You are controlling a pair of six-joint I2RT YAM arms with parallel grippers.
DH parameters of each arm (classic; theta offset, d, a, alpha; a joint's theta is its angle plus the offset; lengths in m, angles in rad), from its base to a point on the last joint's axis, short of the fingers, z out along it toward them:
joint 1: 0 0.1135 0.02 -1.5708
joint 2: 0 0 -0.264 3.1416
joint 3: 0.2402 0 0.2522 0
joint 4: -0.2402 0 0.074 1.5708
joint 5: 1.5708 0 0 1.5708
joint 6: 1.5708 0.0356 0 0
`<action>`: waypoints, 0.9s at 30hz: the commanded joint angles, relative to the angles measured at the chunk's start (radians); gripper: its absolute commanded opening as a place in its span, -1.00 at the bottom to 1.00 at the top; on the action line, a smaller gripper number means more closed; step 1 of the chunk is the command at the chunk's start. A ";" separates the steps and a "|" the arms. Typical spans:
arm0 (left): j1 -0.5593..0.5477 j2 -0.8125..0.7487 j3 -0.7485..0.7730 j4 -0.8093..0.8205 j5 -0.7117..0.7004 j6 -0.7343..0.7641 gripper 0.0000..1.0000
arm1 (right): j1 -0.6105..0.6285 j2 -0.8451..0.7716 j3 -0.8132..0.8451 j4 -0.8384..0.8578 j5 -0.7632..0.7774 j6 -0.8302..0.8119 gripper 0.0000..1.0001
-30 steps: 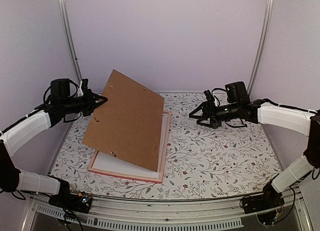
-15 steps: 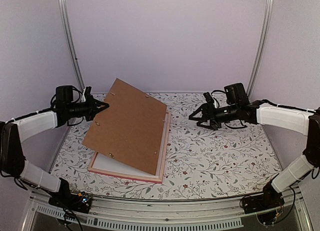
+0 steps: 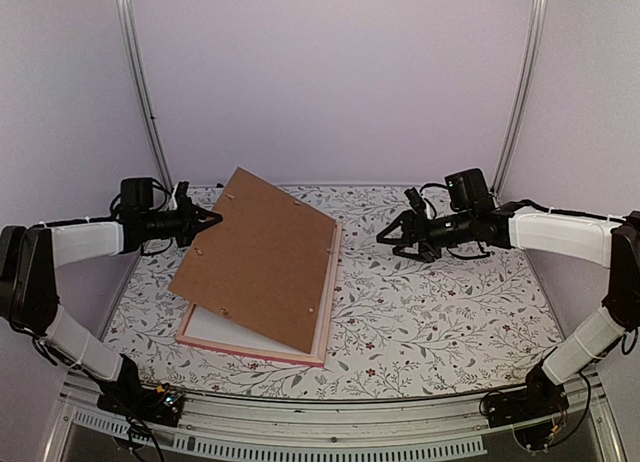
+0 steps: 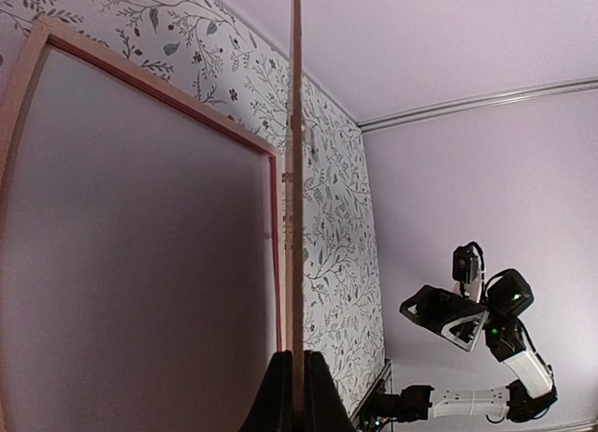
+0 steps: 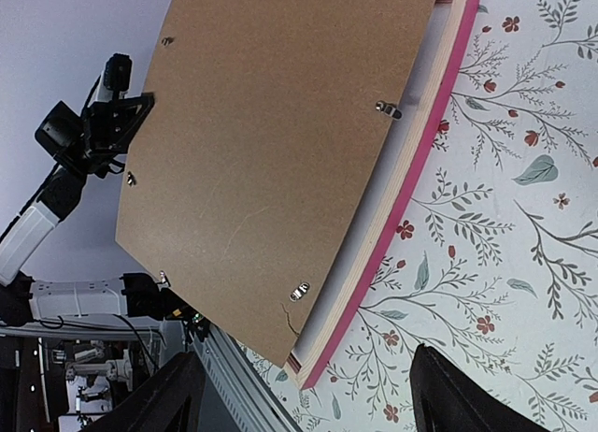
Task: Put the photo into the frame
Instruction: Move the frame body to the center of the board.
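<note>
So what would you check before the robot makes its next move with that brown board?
1. Left hand shut on the brown board at its edge: ok.
2. Board tilted up off the frame, right edge low over it: ok.
3. Right hand open, apart from board and frame: ok.
4. Frame lying flat on the table: ok.
5. Photo ready to go in: cannot tell, none in view.

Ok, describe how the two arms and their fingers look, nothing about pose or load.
Both arms match: white shells on the long links, seen on the left arm and right arm, with black joints and black wrist blocks. Thin black cables loop near each wrist. The left fingers and right fingers are black and angular. No markings are legible.
</note>
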 commanded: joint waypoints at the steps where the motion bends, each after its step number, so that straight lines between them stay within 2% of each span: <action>1: 0.015 0.004 -0.001 0.074 0.044 -0.002 -1.00 | -0.005 0.017 -0.017 -0.003 0.015 -0.014 0.59; 27: 0.016 0.034 -0.067 0.145 0.039 -0.041 -1.00 | -0.004 0.016 -0.044 0.002 0.027 -0.017 0.58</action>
